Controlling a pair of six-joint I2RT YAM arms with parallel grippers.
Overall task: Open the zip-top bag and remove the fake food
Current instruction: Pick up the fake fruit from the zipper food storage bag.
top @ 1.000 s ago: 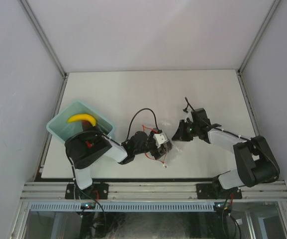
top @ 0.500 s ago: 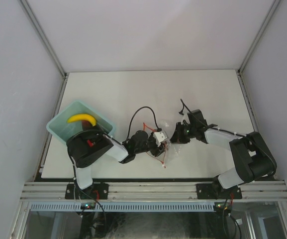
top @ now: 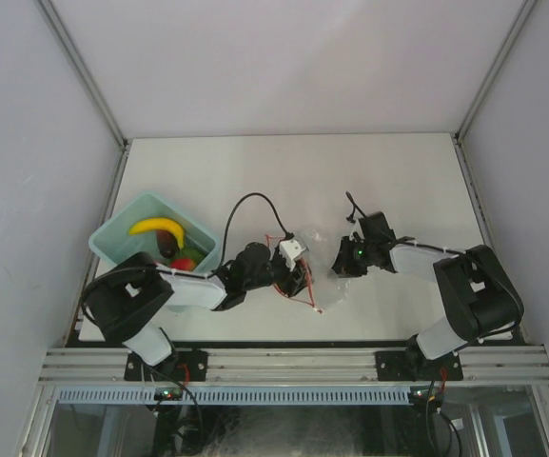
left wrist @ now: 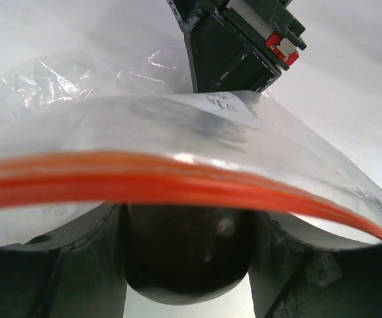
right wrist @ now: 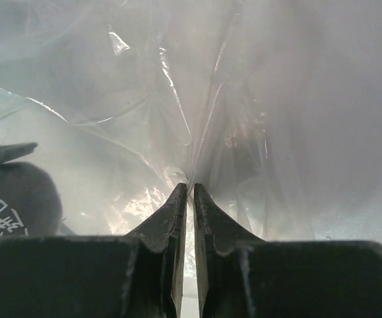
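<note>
Two grippers are meeting at the zip-top bag (top: 314,249), which is lying toward the six o'clock edge of the table (top: 398,181). My left gripper (top: 298,273) is sitting at the bag's nine o'clock side. Its fingers (left wrist: 51,278) are clamping a dark glossy piece (left wrist: 187,255), and the orange zip strip (left wrist: 177,182) is running across just above it. My right gripper (right wrist: 189,192) is pinching a fold of the clear plastic at three o'clock, jaws nearly touching. Farther out at nine o'clock, the light blue bin (top: 109,243) is holding a banana (top: 155,227) and a red piece (top: 184,264).
</note>
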